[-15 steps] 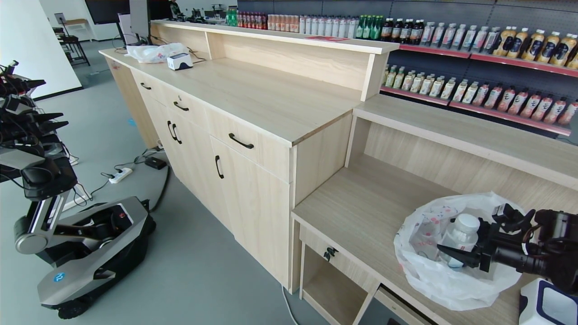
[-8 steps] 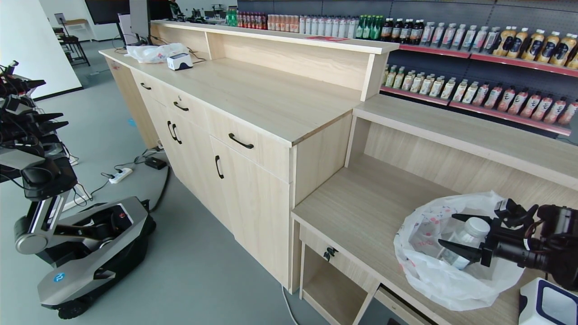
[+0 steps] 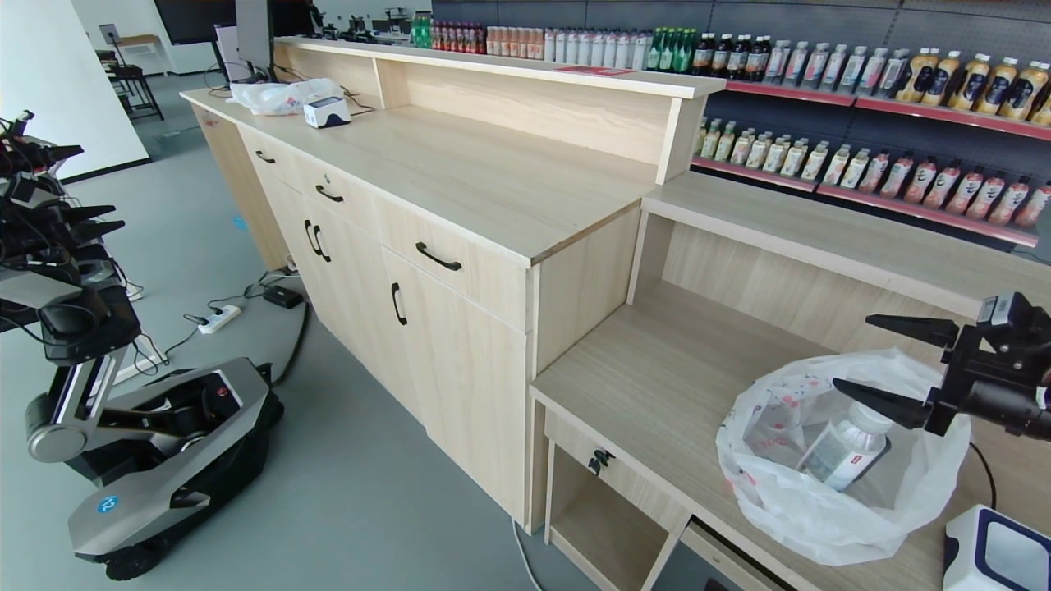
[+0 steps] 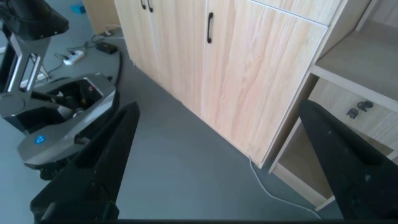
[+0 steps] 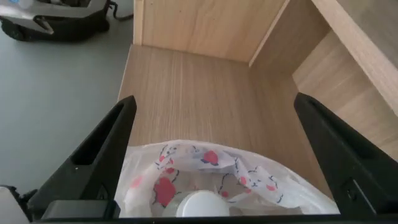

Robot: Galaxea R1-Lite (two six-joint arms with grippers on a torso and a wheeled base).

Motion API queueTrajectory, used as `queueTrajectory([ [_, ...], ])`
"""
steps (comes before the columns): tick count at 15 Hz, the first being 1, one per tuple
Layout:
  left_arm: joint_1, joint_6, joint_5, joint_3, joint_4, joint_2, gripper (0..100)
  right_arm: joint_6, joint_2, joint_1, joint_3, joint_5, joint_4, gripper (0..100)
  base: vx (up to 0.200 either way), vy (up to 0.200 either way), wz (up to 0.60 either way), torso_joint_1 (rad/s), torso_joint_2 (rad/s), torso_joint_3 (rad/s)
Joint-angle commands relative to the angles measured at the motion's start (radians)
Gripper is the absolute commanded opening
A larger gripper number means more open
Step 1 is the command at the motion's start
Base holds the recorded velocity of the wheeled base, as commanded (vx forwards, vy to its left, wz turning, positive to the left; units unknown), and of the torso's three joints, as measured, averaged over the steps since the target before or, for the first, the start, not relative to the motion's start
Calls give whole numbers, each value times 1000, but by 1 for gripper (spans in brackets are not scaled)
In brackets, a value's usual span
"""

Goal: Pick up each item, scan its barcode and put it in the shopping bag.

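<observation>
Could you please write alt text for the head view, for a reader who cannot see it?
The right gripper, jaws open and empty, hangs just above a white shopping bag on a low wooden counter; a white-capped bottle lies tilted inside the bag. A barcode scanner sits beside the bag, and shelves of bottled drinks line the wall behind.

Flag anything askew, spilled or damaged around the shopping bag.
Only the bottle is askew. It lies tilted inside the shopping bag, below the open right gripper, which is normal for a bagged item. Its cap is on, and no spill or damage shows on the counter.
</observation>
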Motion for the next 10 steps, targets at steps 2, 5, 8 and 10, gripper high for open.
queueTrajectory([
  [2,0,-1,0,0,0,0,100,-31,-245,2,19,-3,8,100,0,0,-600,5,0,2],
  [5,0,-1,2,0,0,0,100,135,-341,9,-44,-146,-2,100,0,0,-600,-1,1,2],
  [8,0,-1,0,0,0,0,100,293,-412,41,-120,-298,75,100,0,0,-600,4,1,2],
  [10,0,-1,0,0,0,0,100,294,-473,-18,-151,-361,236,100,0,0,-600,0,5,2],
])
